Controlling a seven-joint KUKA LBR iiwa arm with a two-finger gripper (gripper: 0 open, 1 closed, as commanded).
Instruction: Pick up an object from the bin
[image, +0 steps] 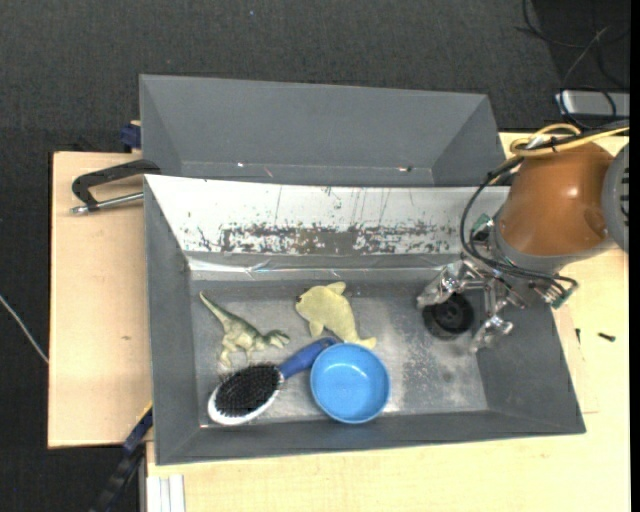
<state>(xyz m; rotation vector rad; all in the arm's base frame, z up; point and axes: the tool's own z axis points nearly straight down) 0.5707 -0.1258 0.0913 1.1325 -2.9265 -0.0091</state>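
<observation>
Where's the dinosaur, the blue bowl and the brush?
dinosaur (238, 330), camera view, on its pale green body
blue bowl (349, 383), camera view, on the bare inside of the bowl
brush (245, 392), camera view, on the black bristles of its head

This looks like a robotics lab: a robot arm (555, 205) with loose cables (560, 131) hangs over a scratched metal bin (165, 330) holding a toy dinosaur (238, 330), and dark carpet (60, 80) covers the floor.

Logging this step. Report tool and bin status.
Tool low at right side of bin, touching no toy. Nearest: pale yellow fish toy, blue bowl. Nothing in the way.
</observation>
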